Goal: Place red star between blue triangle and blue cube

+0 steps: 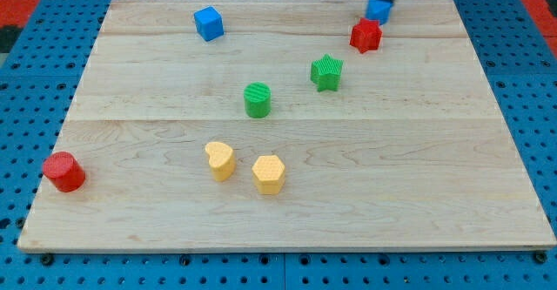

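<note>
Starting at the view's left edge of the wooden board [287,229], there's a red cylinder [63,171] sitting down near the bottom-left corner, well apart from everything else. Up near the top edge is the blue cube [209,23], on its own. Lower down in the middle you've got a yellow heart [220,160] and just beside it a yellow hexagon [269,173], close together but not touching as far as I can see. Above those, roughly mid-board, sits a green cylinder [258,99], then a green star [326,72] up and to the right of it.

The red star [366,35] is near the top right, touching or nearly touching the blue triangle [379,10] right above it. So the star is on the triangle's lower side, far from the cube.

My tip [384,1] comes in from the top edge and ends right at the triangle's top. No pincer on this rig, just the rod, holding nothing. The green star sits just down-left of the red star.
</note>
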